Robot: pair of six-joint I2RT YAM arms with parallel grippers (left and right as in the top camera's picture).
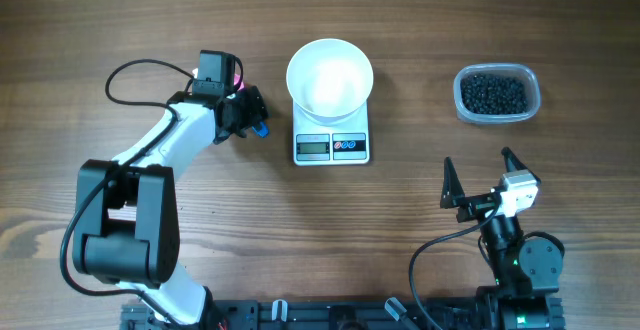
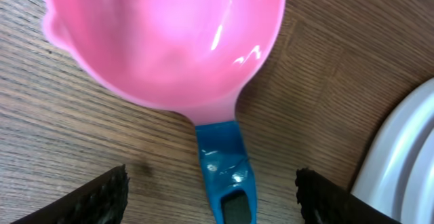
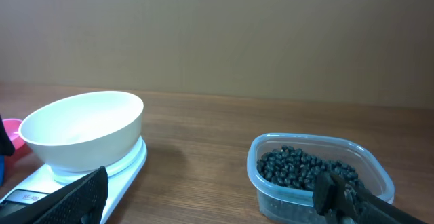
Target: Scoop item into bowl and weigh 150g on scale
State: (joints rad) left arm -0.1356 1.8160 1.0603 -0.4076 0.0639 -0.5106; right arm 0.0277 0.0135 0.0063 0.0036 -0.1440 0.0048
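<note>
Left gripper (image 2: 210,187) wide open, empty, astride the blue handle (image 2: 222,159) of the pink scoop (image 2: 169,47); white bowl (image 2: 407,156) just beside it.

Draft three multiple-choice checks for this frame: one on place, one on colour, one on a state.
1. The bowl stands: A) on the scale B) inside a tub C) on bare wood
2. The scoop has a handle that is: A) white B) blue C) black
3. The left gripper is: A) shut on the scoop B) open astride the handle C) out of view

Answers: 1 A, the overhead view shows the bowl on the scale's platform. 2 B, the left wrist view shows blue below the pink cup. 3 B, the jaws stand wide on either side, touching nothing.
</note>
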